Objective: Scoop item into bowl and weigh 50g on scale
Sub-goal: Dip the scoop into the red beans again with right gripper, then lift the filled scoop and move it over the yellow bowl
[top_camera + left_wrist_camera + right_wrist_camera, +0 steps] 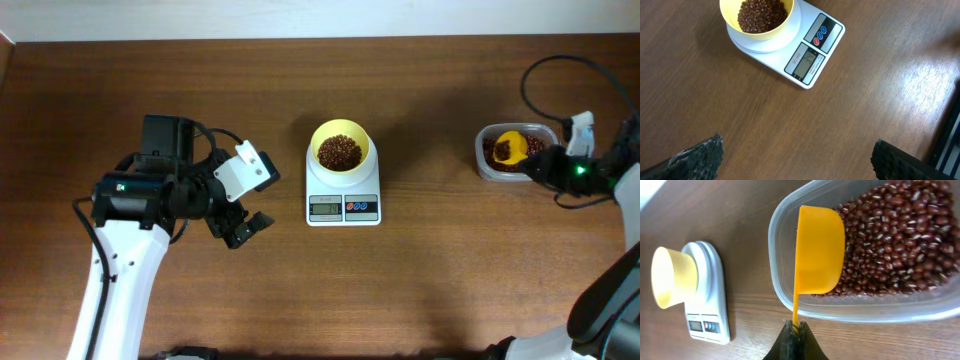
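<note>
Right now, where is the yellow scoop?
In the overhead view the scoop is at the far right, over the beans in the clear container, its handle in the right gripper.

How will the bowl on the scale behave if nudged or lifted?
Probably light: the bowl looks like thin plastic carrying only a modest load of beans. It narrows toward its base on the scale, so a sideways push may tip or slide it. Its smooth walls look slippery to grip.
</note>
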`<state>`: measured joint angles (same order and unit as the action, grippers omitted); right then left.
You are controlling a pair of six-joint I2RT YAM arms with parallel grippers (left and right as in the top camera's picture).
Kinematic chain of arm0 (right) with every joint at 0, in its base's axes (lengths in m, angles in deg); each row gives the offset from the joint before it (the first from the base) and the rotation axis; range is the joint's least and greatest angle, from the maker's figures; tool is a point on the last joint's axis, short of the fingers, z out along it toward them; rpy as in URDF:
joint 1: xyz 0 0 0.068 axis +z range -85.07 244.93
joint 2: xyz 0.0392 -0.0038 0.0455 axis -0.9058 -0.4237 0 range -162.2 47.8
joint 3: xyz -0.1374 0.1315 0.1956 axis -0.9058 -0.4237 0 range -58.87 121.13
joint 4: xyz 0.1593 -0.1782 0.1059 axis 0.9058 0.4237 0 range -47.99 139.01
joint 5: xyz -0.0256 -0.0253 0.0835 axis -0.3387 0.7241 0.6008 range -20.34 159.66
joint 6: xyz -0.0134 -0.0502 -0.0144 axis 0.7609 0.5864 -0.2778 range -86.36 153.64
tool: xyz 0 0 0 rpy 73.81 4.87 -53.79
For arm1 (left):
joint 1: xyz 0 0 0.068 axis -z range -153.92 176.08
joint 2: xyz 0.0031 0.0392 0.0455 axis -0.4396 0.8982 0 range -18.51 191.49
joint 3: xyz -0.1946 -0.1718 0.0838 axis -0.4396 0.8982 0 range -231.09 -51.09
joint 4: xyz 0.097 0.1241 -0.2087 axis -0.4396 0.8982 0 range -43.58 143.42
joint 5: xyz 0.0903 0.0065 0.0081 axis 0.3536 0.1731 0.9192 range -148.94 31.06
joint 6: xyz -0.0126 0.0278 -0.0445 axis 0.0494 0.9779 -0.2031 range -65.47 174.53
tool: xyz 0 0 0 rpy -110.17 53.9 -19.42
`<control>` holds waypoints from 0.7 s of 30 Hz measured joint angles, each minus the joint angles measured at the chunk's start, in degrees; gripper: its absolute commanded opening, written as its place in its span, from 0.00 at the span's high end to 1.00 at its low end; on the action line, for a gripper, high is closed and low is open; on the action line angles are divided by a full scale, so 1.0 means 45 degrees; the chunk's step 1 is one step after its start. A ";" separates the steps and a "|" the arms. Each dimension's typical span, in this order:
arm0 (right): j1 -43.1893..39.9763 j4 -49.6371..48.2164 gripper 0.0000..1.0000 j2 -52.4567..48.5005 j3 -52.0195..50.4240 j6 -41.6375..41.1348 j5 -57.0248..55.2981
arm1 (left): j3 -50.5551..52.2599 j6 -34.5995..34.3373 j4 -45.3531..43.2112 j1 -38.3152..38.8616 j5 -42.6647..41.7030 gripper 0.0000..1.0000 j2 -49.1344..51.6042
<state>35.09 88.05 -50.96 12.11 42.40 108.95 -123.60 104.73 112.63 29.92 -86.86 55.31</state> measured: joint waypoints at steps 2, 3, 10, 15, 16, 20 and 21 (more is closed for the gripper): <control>-0.0282 0.0126 0.96 0.0000 0.0000 -0.0005 0.0476 | 0.0000 0.0000 0.0000 0.0000 0.0000 0.01 0.0000; -0.0321 0.0248 0.96 0.0000 0.0000 0.0000 0.0612 | 0.0000 -0.0005 0.0000 0.0000 -0.0005 0.01 0.0005; -0.0325 0.0486 0.96 -0.0010 0.0000 -0.0010 0.3230 | 0.0000 0.0000 0.0000 0.0000 -0.0005 0.01 0.0005; -0.0316 0.0481 0.96 -0.0024 0.0000 -0.0053 0.6567 | 0.0000 -0.0005 0.0000 0.0000 0.0000 0.01 0.0005; -0.0248 0.0486 0.96 -0.0024 0.0000 -0.0058 0.6994 | 0.0000 -0.0005 0.0000 0.0000 0.0000 0.01 0.0000; 0.0767 0.0350 0.96 -0.0024 0.0000 -0.0146 0.8082 | 0.0000 0.0000 -0.0005 0.0000 0.0000 0.01 0.0005; 0.1122 0.0175 0.96 -0.0024 0.0000 -0.0155 0.8204 | 0.0000 -0.0005 -0.0005 0.0000 0.0000 0.01 0.0005</control>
<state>40.14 88.84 -51.07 12.11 41.70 145.87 -123.60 104.71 112.61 29.92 -86.86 55.33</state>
